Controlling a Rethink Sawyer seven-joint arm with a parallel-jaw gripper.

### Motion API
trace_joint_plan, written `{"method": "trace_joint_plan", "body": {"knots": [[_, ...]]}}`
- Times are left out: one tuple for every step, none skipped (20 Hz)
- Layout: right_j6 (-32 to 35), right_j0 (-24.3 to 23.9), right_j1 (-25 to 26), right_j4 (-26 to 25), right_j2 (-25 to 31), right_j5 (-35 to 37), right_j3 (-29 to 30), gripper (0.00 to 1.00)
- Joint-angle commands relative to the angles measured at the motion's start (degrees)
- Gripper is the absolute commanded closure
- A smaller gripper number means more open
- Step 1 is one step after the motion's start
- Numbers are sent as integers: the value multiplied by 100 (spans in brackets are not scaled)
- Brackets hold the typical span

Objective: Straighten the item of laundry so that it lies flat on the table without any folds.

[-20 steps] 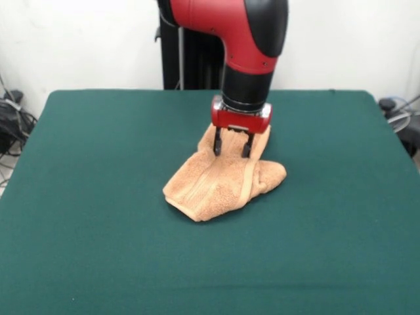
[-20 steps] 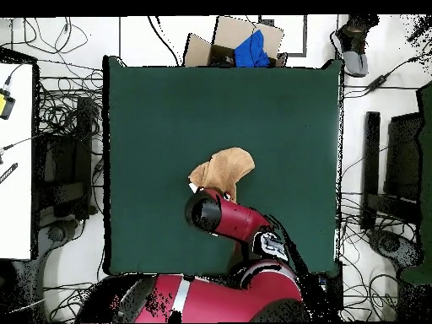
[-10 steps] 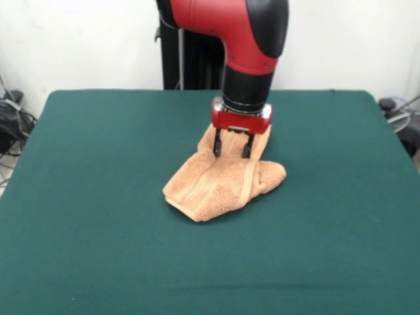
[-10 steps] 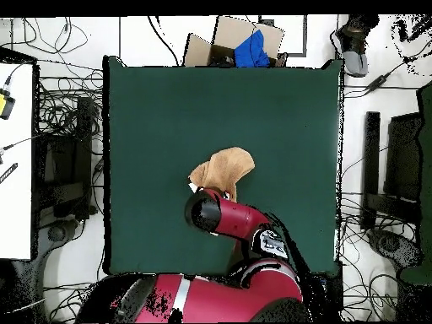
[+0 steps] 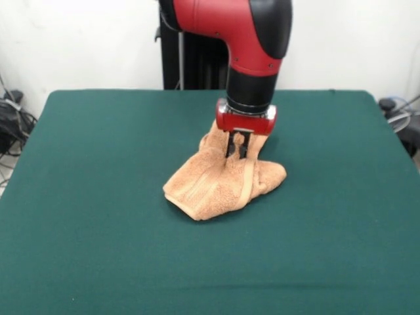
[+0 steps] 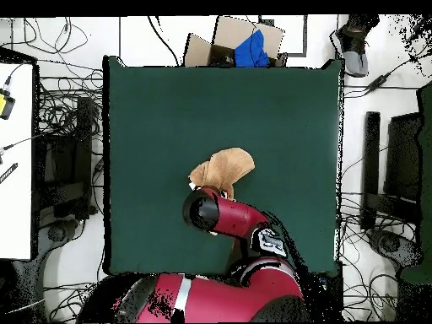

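I see the towel bunched in a rumpled heap near the middle of the table, terry pile, peach-orange, one woven band running down its front. My gripper is pinched together on a raised ridge of the towel's far part. A cardboard box off the table edge holds something blue; only the overhead view shows it. From overhead the arm hides the gripper and part of the towel. The table is dark green and felt-like.

Cardboard box holding blue cloth; tangled cables; white desk
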Motion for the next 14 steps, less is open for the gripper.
{"method": "trace_joint_plan", "body": {"knots": [[903,-151,1356,15,688,-833,-1152,100],[875,-154,1282,12,689,-742,-1127,100],[877,-152,1239,29,680,-689,-1110,100],[861,-156,1127,36,675,-566,-1046,100],[857,-153,1053,42,666,-499,-1009,100],[881,-100,922,75,596,-406,-932,100],[906,-76,846,88,566,-380,-875,100],[931,-53,727,100,523,-323,-787,100],[942,-47,618,101,499,-269,-710,100],[953,-42,510,102,474,-215,-633,100],[953,-54,398,105,467,-131,-564,100],[939,-64,155,100,435,58,-418,100],[956,-22,-117,115,360,249,-261,100],[972,20,-389,129,285,440,-104,100]]}}
